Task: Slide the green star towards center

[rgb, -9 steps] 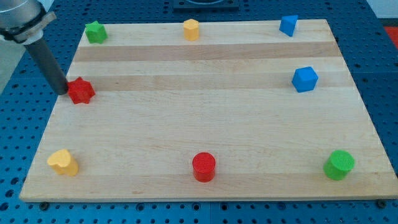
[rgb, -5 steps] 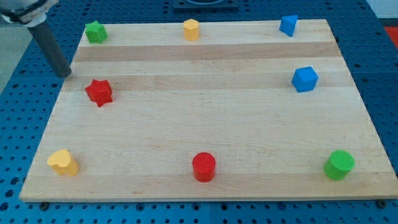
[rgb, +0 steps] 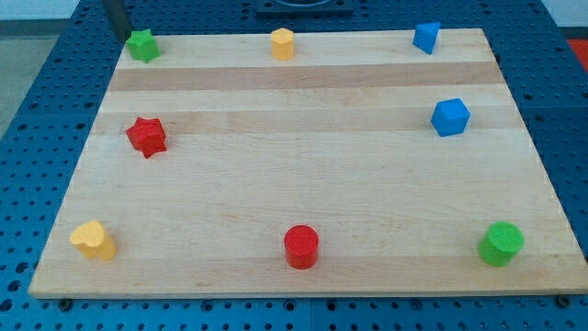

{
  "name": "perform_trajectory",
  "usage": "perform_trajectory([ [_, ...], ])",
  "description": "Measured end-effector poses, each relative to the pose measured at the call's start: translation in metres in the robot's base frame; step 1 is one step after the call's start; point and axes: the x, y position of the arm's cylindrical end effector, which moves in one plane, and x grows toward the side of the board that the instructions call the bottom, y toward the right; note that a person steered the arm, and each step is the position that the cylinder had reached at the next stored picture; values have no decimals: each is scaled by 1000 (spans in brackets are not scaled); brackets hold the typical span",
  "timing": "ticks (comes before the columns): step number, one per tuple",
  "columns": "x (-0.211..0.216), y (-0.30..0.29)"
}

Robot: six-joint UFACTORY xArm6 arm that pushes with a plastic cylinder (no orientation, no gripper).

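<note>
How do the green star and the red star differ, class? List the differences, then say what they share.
Colour: the green star is green, the red star red. Place: the green star sits at the board's top-left corner; the red star lies lower, by the left edge. My tip is just left of the green star, far from the red star. Both are star-shaped blocks.

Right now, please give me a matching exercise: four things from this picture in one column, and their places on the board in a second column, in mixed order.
Things:
1. green star
2. red cylinder
3. yellow heart
4. my tip

Places:
A. near the board's bottom edge, about the middle
B. at the board's top left corner
C. just off the board, up and left of the green star
D. at the board's bottom left corner

Pairs: 1-B, 2-A, 3-D, 4-C
</note>
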Motion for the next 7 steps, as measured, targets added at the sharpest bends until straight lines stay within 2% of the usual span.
perform_trajectory([
  [2, 18, 45],
  [4, 56, 85],
  [6, 106, 93],
  [7, 106, 91],
])
